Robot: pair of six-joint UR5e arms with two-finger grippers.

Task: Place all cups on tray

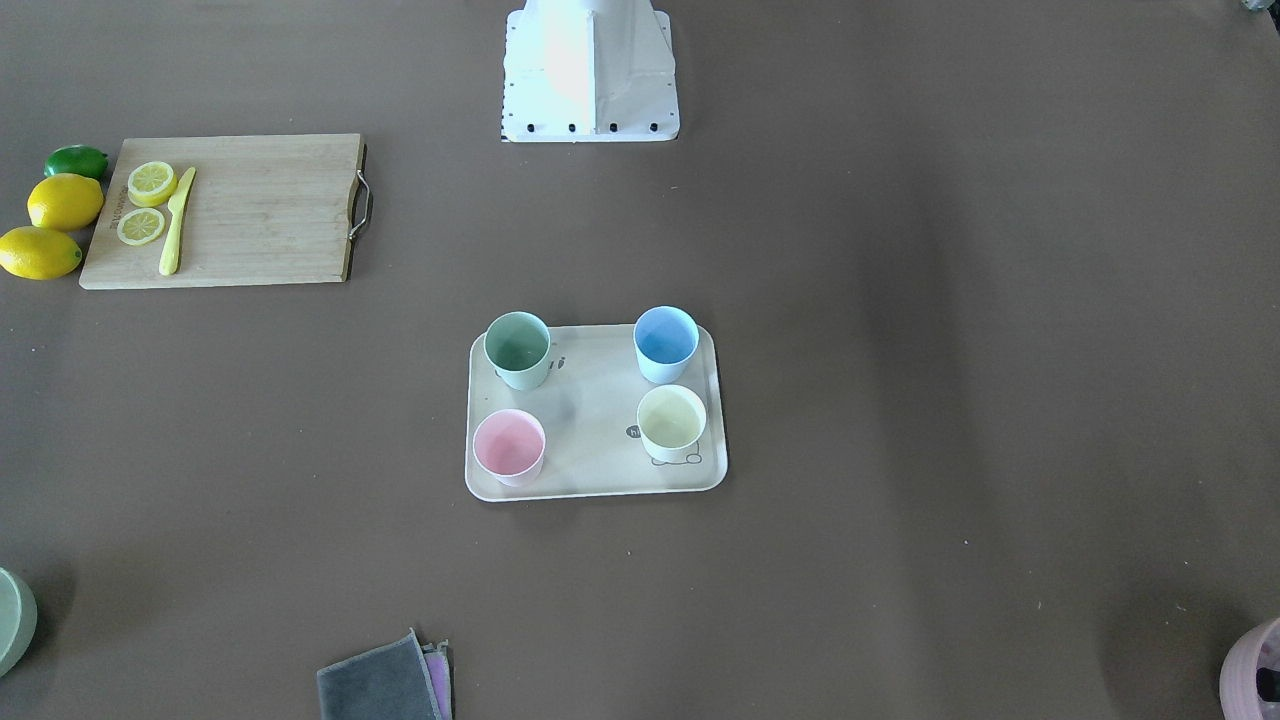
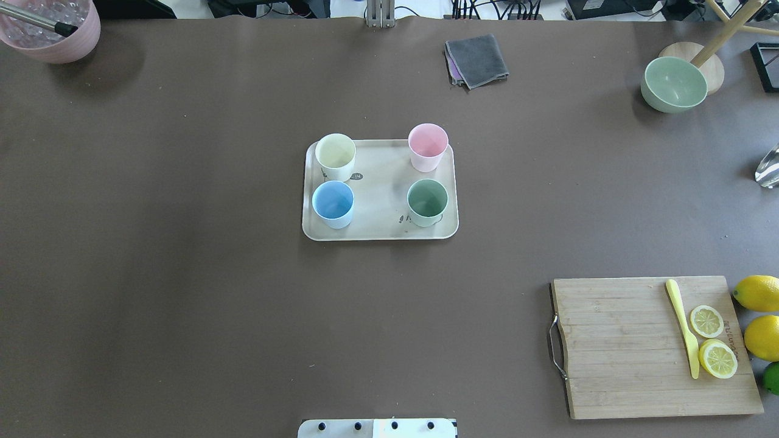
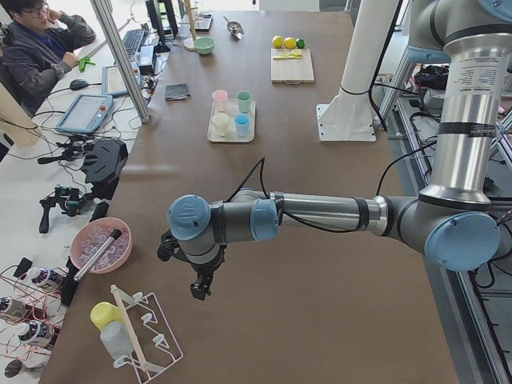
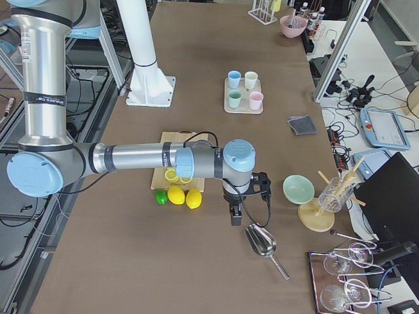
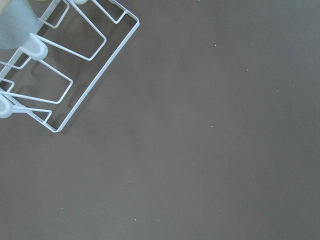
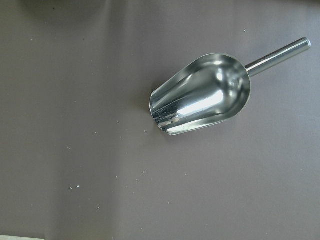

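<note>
Pastel plastic, four pieces: the small mint-green tapered tumbler (image 2: 427,202), the pink tumbler (image 2: 428,146), the light-blue tumbler (image 2: 333,204) and the cream-yellow tumbler (image 2: 335,156). All stand upright and apart from each other, one near each corner of the flat cream rectangular tray with a raised rim (image 2: 380,236).

- Left gripper (image 3: 200,288): hangs high over bare table, just beside a white wire rack (image 5: 75,60). The tray lies well apart from it, off to its right along the table.
- Right gripper (image 4: 236,218): hangs near a polished steel scoop (image 6: 200,95). The tray lies well apart, off to its left.
- The tray's long axis runs roughly along the line between the two grippers. Neither is plainly nearer.
- Both grippers show only in the side views, so I cannot tell whether the fingers are spread or pressed together.
- Judgement: no cup is left off the tray, so no reach seems called for.
</note>
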